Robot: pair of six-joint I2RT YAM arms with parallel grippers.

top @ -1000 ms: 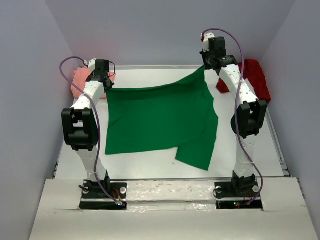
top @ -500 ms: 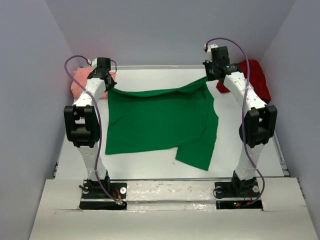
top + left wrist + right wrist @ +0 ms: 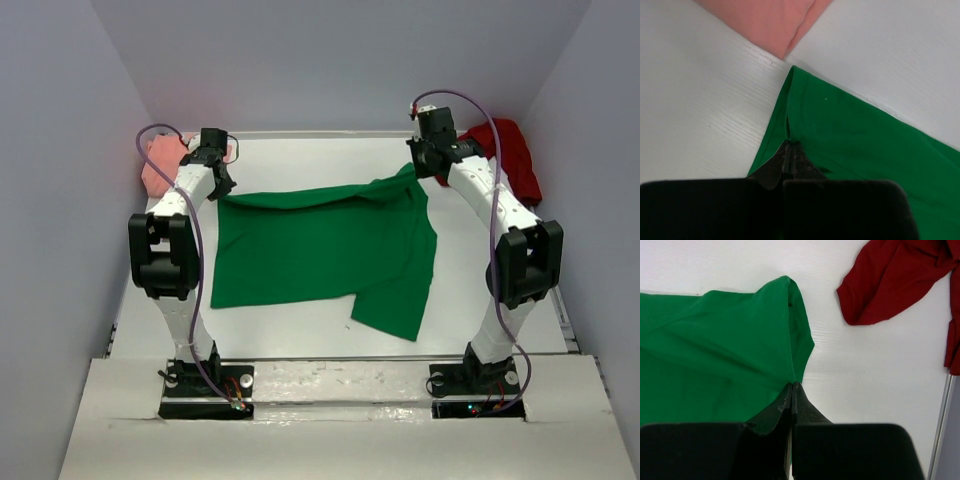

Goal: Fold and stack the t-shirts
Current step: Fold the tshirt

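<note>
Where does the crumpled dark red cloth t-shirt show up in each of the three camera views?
Top external: the dark red cloth t-shirt lies in the upper right of the picture.
Left wrist: not in it.
Right wrist: upper right, with a strip running down the right edge.
Shared landmark: the bright green cloth t-shirt shows in all three views, lower right in the left wrist and left in the right wrist.

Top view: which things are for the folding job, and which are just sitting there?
For the job: green t-shirt, pinched by the left gripper and right gripper.
Just there: salmon-pink t-shirt; dark red t-shirt; white table; purple cables on the arms.
</note>
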